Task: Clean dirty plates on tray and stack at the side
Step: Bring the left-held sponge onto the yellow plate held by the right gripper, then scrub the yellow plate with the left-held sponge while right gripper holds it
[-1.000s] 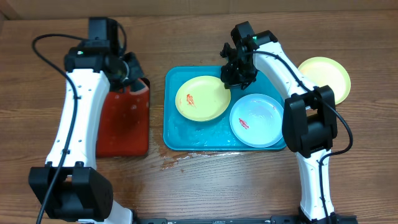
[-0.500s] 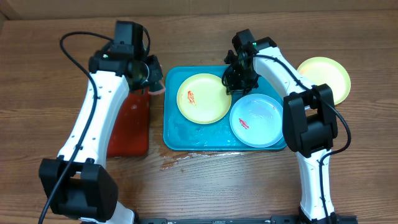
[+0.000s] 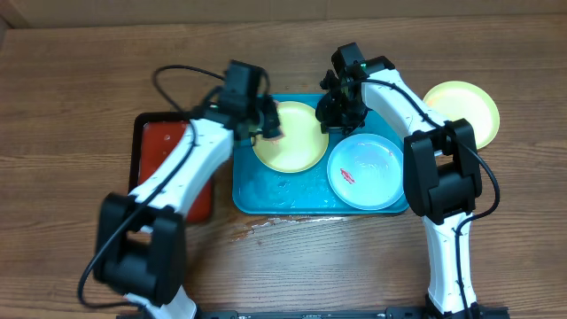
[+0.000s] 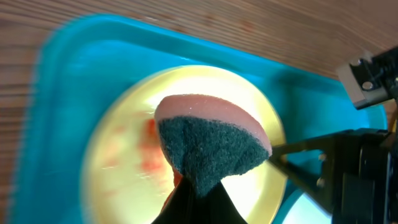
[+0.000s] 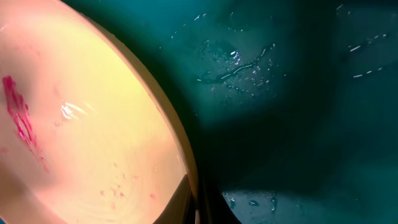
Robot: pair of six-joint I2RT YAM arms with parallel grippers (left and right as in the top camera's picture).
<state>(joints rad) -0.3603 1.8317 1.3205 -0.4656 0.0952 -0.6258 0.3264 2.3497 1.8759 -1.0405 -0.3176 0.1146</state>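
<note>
Left gripper (image 4: 191, 200) of mine is clamped on a sponge (image 4: 211, 142), pink on top and dark green scouring pad below, hanging over the yellow-green plate (image 4: 130, 162). Whether the pad touches the plate I cannot tell; that view is blurred. Red smears show on the plate under and to the left of the sponge.

My right gripper (image 5: 198, 200) has its fingers pressed together on the far right rim of that same plate. In the right wrist view the rim runs straight down into the fingertips at the bottom edge, and a red streak sits at the left of the frame.

From overhead, the turquoise tray (image 3: 266, 190) lies in the middle of the wooden table (image 3: 71, 106) and holds two plates. The yellow-green one is in its upper left part and a pale blue plate (image 3: 368, 173), with a red smear on its white centre, is in its lower right part. The two rims sit just beside each other. Water beads on the tray's bare floor.

A second yellow-green plate (image 3: 465, 111) rests on the table at the upper right, outside the tray. A black-rimmed red tray (image 3: 164, 151) lies left of the turquoise one.
</note>
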